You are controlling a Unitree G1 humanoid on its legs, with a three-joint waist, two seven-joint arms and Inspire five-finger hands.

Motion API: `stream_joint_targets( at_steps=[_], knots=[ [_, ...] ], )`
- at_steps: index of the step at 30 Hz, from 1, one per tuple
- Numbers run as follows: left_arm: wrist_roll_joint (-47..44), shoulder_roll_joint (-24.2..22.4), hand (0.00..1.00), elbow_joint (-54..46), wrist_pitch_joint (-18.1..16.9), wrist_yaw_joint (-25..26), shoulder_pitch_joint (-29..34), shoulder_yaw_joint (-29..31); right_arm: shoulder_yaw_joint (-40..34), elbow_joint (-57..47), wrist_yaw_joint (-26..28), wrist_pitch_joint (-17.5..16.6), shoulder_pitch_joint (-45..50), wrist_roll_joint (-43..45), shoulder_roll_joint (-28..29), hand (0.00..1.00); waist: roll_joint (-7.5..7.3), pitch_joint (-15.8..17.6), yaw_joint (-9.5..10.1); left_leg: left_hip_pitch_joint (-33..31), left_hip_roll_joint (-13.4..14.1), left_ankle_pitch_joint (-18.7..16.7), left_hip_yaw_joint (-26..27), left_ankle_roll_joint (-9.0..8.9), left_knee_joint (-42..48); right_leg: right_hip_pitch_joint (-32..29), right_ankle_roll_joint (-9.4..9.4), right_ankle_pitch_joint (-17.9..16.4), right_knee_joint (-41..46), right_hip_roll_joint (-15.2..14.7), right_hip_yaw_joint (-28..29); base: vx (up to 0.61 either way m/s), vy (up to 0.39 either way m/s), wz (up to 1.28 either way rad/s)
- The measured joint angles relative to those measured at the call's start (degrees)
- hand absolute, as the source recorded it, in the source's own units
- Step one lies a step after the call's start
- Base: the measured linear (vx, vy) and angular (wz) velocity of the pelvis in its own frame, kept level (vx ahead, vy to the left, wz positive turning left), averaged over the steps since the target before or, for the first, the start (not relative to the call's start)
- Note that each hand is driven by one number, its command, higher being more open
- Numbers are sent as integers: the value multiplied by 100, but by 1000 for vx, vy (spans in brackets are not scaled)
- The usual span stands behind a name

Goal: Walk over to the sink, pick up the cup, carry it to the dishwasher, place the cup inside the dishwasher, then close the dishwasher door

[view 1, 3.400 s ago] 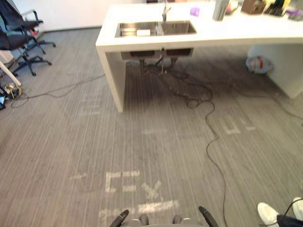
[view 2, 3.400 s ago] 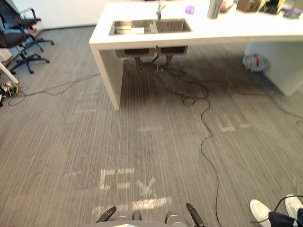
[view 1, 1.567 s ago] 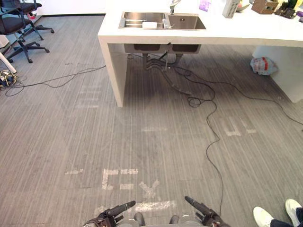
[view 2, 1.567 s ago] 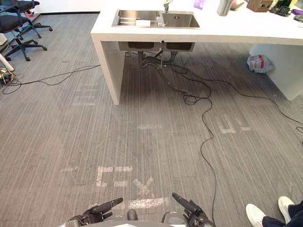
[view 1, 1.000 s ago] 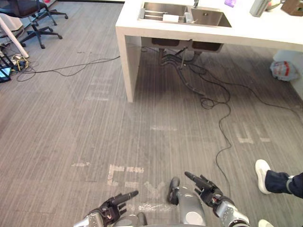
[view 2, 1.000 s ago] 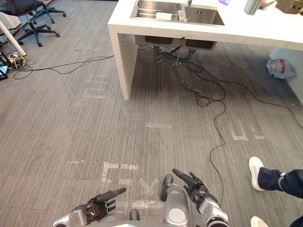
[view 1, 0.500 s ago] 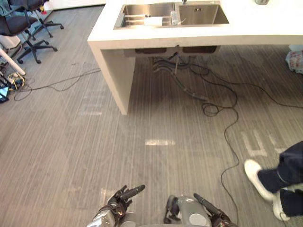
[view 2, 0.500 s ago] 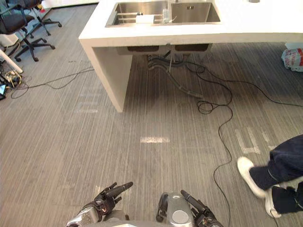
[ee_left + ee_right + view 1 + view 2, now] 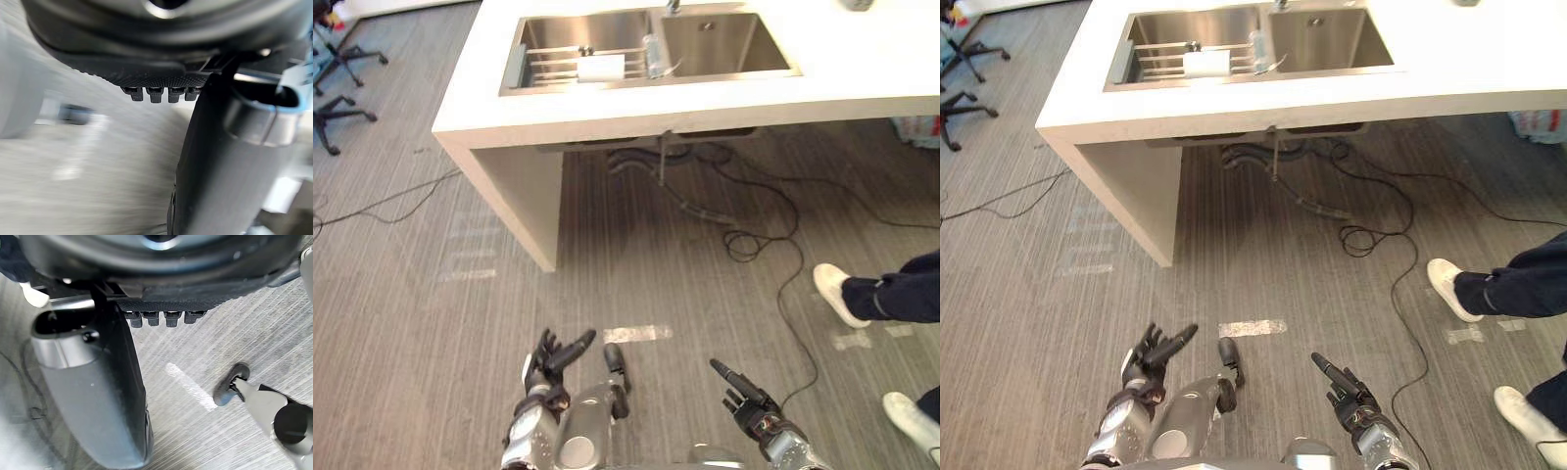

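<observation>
Nearer now, the sink [image 9: 646, 84] holds the cup [image 9: 652, 57]; left hand [image 9: 551, 358] and right hand [image 9: 745, 400] hover low, fingers straight, empty.

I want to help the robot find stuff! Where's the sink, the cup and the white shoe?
Sink [image 9: 724, 47]: left eye view, bare bottom of its right basin.
Cup [image 9: 653, 57]: left eye view, its white side on the rack.
White shoe [image 9: 833, 295]: left eye view, middle of its upper.
</observation>
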Motion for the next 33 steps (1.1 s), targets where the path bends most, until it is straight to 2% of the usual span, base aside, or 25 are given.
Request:
stream_joint_targets(
  at_steps=[1, 2, 3, 4, 5, 6, 8, 9, 10, 11, 12, 15, 16, 17, 19, 20, 21, 22, 24, 26, 27, 28, 30, 31, 33],
  knots=[
    [88, -26, 100, -444, -159, 166, 5, 94, -95, 83, -4, 62, -5, -15, 0, 100, -9, -9, 64, 27, -74, -147, 2, 62, 149, -50, 20, 11, 267, -116, 69, 468, 270, -7],
    [251, -17, 100, -1042, -408, 358, -4, 242, -282, 172, -22, 167, -2, -31, 2, 100, -11, -37, 80, 102, -222, -301, 10, 172, 184, -222, 161, 87, 788, -272, 154, 398, 208, 6],
    [393, -6, 100, -1537, -558, 508, -7, 389, -444, 254, -14, 213, 10, -63, 10, 100, -16, -80, 77, 171, -345, -368, 10, 221, 108, -460, 487, 226, 1338, -400, 226, 491, 234, 17],
    [581, 53, 100, -2160, -729, 705, -41, 550, -651, 373, -12, 248, 35, -75, 23, 100, -20, -91, 77, 348, -508, -422, 4, 296, -79, -849, 1319, 591, 2196, -576, 388, 333, 141, 21],
    [713, 95, 100, -2443, -772, 804, -74, 628, -746, 423, -9, 261, 62, -82, 37, 100, -23, -93, 76, 460, -584, -447, -16, 319, -187, -1046, 1650, 835, 2625, -643, 492, 406, 159, 24],
    [1000, 224, 100, -2944, -838, 1045, -164, 732, -899, 477, -8, 286, 144, -164, 89, 100, -34, -96, 72, 695, -713, -494, -99, 304, -378, -1493, 1634, 1184, 3563, -727, 611, 310, 104, 23],
    [1460, 366, 100, -3550, -889, 1467, -216, 826, -1228, 432, 15, 134, 229, -234, 135, 100, -35, -97, -35, 1164, -856, -524, -251, 272, -672, -2089, 1549, 1132, 4801, -966, 352, 366, 82, 27],
    [1786, 437, 100, -3838, -915, 1792, -241, 833, -1380, 334, 31, 124, 243, -223, 115, 100, -28, -103, -98, 1531, -881, -574, -334, 247, -852, -2413, 1213, 948, 5140, -1159, 48, 356, 51, 22],
    [1872, 484, 100, -3927, -935, 1891, -268, 820, -1428, 301, 33, 116, 273, -219, 123, 100, -29, -126, -117, 1683, -870, -611, -382, 219, -922, -2564, 982, 820, 5138, -1237, -104, 395, 1, 26],
    [2060, 552, 100, -3982, -1011, 2042, -357, 741, -1480, 185, 87, 72, 355, -181, 142, 100, -24, -223, -174, 1897, -828, -678, -536, 172, -1022, -2871, 652, 617, 4848, -1360, -382, 306, -42, 48],
    [2188, 594, 100, -3980, -1094, 2149, -477, 660, -1548, 111, 160, 26, 397, -178, 168, 100, -10, -284, -260, 2076, -737, -759, -709, 94, -1068, -3097, 440, 492, 4128, -1423, -637, 362, -102, 56],
    [2234, 754, 100, -3852, -1313, 2197, -757, 495, -1733, 67, 356, -2, 479, -200, 292, 100, -53, -390, -387, 2339, -399, -1051, -1139, -157, -832, -3410, 390, 606, 2161, -1338, -774, 372, -214, 66],
    [2235, 811, 100, -3782, -1381, 2192, -815, 455, -1763, 69, 393, -2, 523, -210, 316, 100, -52, -395, -406, 2383, -328, -1137, -1241, -220, -732, -3455, 382, 686, 1992, -1320, -740, 416, -300, 80],
    [2214, 903, 100, -3694, -1454, 2169, -901, 377, -1757, 98, 461, 20, 658, -319, 361, 100, -124, -436, -426, 2473, -225, -1316, -1408, -373, -584, -3517, 356, 888, 1876, -1300, -662, 431, -362, 76],
    [1990, 1036, 100, -3715, -1623, 2000, -912, 344, -1751, 244, 559, 41, 908, -515, 569, 100, -410, -610, -404, 2570, -235, -1649, -1617, -656, -377, -3517, 186, 1797, 1731, -1317, -593, 450, -436, 55],
    [1896, 1027, 100, -3715, -1724, 1947, -914, 355, -1766, 359, 605, 51, 1043, -554, 656, 100, -575, -739, -365, 2612, -264, -1867, -1659, -779, -255, -3421, 172, 1571, 1770, -1356, -639, 469, -495, 6],
    [1819, 860, 100, -3724, -1755, 1948, -918, 345, -1851, 448, 645, 77, 1103, -651, 657, 100, -366, -814, -322, 2585, -20, -2089, -1647, -928, -55, -3313, 180, 1164, 1700, -1149, -726, 448, -471, -6],
    [1764, 765, 100, -3723, -1725, 1948, -928, 250, -2000, 447, 685, 82, 1117, -662, 643, 100, -175, -873, -367, 2550, 165, -2145, -1631, -1002, 0, -3311, 113, 1076, 1694, -985, -820, 384, -364, -11],
    [1776, 775, 100, -3678, -1349, 1874, -1203, -187, -2170, 457, 728, 84, 1108, -924, 611, 100, -19, -970, -406, 2628, 351, -2050, -1546, -968, -178, -3267, -20, 912, 1674, -780, -920, 331, -280, -4],
    [1799, 774, 100, -3483, -1058, 1729, -1519, -535, -2166, 528, 715, 86, 1081, -1038, 567, 100, -13, -965, -469, 2659, 439, -2008, -1537, -966, 51, -3104, -22, 700, 1660, -705, -977, 237, -202, 5],
    [1827, 759, 100, -3404, -883, 1674, -1515, -688, -2153, 542, 712, 108, 1074, -1080, 537, 100, -5, -956, -592, 2418, 511, -2001, -1524, -973, 756, -2899, -27, 600, 1561, -659, -1017, 187, -161, 13],
    [1926, 708, 100, -3280, -751, 1646, -1499, -828, -2129, 552, 709, 183, 1140, -1074, 494, 100, 63, -906, -604, 1975, 717, -1945, -1494, -1037, 1890, -2553, -85, 584, 1265, -527, -1076, 171, -133, 10],
    [1924, 707, 100, -3267, -599, 1536, -1420, -912, -2116, 551, 681, 347, 1245, -976, 464, 100, 87, -858, -564, 1507, 856, -2163, -1331, -991, 2616, -2105, -97, 606, 891, -390, -1099, 196, -65, -5],
    [1920, 730, 100, -3278, -589, 1465, -1402, -912, -2088, 497, 685, 422, 1332, -911, 460, 100, 59, -839, -555, 1267, 824, -2234, -1111, -866, 2411, -1890, -100, 608, 725, -399, -1100, 211, -39, -6],
    [1880, 832, 100, -3389, -600, 1370, -1346, -910, -2073, 411, 736, 570, 1440, -918, 432, 100, 25, -821, -507, 1007, 666, -2127, -995, -823, 1543, -1703, -71, 598, 554, -466, -1061, 172, -7, -11]
  ],
)
